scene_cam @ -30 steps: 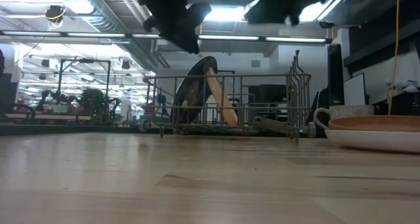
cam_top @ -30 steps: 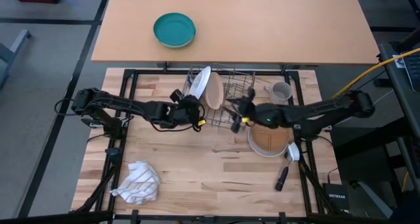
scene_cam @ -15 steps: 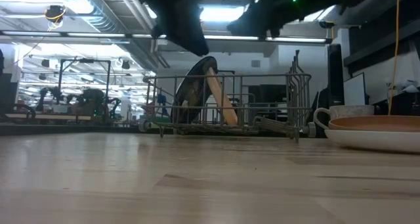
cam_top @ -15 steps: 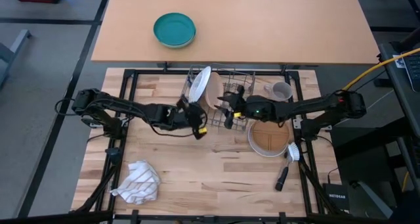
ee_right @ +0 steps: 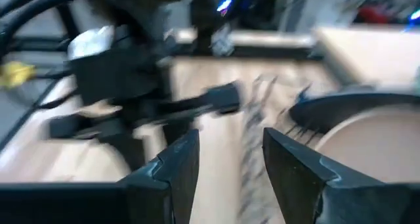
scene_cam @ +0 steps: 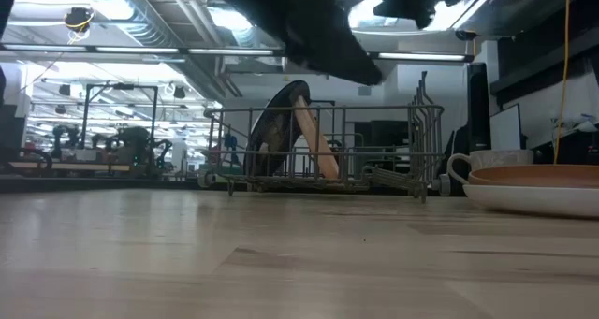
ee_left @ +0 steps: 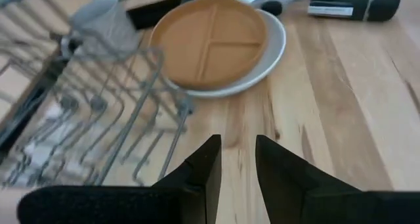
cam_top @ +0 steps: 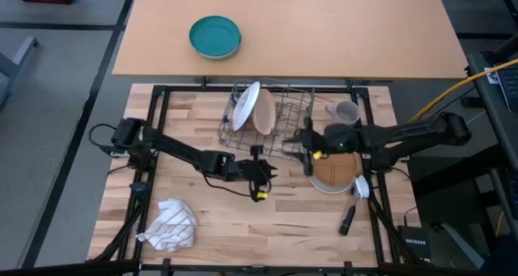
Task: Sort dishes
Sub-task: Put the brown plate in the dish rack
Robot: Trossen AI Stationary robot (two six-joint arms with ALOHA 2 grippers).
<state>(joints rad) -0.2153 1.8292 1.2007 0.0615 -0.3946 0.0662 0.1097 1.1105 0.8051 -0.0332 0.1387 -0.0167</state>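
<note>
Wooden tabletop [cam_top: 243, 219] w/ wire rack [cam_top: 267, 122]; tan desk [cam_top: 324, 33] behind.

Two dishes [scene_cam: 298, 132] stand on edge in a wire rack [scene_cam: 328, 141]; a mug [scene_cam: 473, 162] and stacked plates [scene_cam: 533, 188] sit beside it.

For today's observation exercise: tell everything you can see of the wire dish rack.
The rack is thin grey metal wire with upright prongs, standing at the wooden table's far edge. In it, two dishes stand on edge, leaning together: a white plate and a peach-pink plate. Its right half looks empty. A grey mug sits just right of it.
</note>
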